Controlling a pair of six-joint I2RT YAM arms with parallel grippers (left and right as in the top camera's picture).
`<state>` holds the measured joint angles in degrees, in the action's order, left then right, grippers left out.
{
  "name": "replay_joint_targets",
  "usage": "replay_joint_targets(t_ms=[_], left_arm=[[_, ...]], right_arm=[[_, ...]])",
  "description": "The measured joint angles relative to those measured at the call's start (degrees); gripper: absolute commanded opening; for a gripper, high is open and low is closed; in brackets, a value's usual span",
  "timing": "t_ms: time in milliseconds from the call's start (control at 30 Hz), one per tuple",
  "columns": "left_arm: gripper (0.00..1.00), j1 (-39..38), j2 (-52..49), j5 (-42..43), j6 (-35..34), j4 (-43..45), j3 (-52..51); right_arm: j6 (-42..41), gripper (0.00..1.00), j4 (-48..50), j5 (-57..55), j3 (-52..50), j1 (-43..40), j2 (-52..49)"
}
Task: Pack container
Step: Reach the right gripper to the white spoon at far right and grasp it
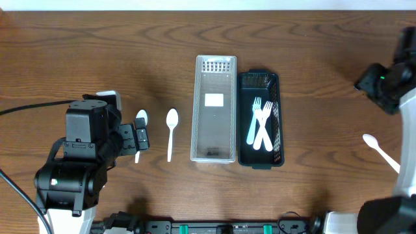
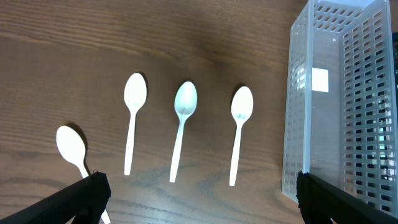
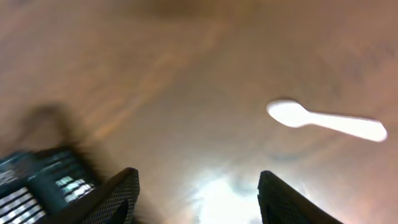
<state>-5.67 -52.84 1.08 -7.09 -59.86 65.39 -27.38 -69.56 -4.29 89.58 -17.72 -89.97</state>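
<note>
A clear perforated container [image 1: 215, 107] stands mid-table and is empty; it also shows in the left wrist view [image 2: 339, 106]. A black container [image 1: 259, 120] beside it holds white forks [image 1: 261, 123]. White spoons lie left of them: one [image 1: 171, 130] is in the open, one [image 1: 141, 118] is by my left gripper [image 1: 133, 138]. The left wrist view shows several spoons in a row [image 2: 183, 124]. My left gripper [image 2: 199, 186] is open and empty above them. My right gripper [image 3: 199, 186] is open and empty, high at the far right [image 1: 383, 81].
A lone white spoon [image 1: 380, 151] lies at the right side of the table and shows blurred in the right wrist view [image 3: 323, 119]. The black container's corner [image 3: 37, 180] is at that view's lower left. My left arm hides some spoons in the overhead view.
</note>
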Motion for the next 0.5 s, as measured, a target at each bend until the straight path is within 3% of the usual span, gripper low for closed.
replay_joint_targets(t_ms=[300,500], left_arm=[[0.98,0.0,0.0,0.0,-0.02,-0.2,0.0],[0.98,0.0,0.02,0.0,0.0,-0.66,0.0]], right_arm=[[-7.85,0.71,-2.86,1.49,-1.51,-10.14,-9.73],[-18.12,0.91,0.98,3.78,-5.14,-12.57,-15.43]])
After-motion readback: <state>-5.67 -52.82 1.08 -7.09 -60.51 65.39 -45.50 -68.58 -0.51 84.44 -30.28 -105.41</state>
